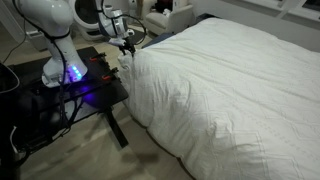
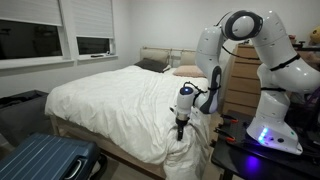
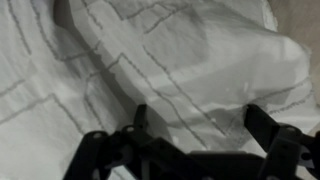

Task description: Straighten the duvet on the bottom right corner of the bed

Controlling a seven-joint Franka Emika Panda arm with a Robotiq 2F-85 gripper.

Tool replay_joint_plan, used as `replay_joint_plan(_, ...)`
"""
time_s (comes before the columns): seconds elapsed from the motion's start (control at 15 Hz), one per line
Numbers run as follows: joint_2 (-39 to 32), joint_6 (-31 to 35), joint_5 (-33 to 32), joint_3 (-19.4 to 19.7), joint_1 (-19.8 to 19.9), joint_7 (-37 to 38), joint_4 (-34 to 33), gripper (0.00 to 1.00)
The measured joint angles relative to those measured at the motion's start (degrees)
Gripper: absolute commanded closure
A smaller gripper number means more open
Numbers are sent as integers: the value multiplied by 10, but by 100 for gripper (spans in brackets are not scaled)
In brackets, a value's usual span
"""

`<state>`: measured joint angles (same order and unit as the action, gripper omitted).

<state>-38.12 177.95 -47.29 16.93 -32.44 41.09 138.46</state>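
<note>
At duvet (image 2: 110, 95) corner, pincer (image 2: 181, 128) downturned, spread.

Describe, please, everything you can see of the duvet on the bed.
The duvet is white, soft and quilted, with fine stitched lines and many creases. It covers the bed edge to edge and hangs over the sides. At one corner it bunches into a raised fold, with the open gripper over it; contact is unclear.

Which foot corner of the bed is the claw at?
The corner beside the black robot table, where the duvet bunches up; the other foot corner sits by the blue suitcase, away from the gripper.
</note>
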Motion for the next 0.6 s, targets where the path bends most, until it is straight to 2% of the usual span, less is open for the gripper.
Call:
replay_joint_plan(0.33, -35, 19, 2, 31, -19, 20, -18, 66)
replay_joint_plan(0.6, -38, 18, 14, 26, -13, 21, -19, 95)
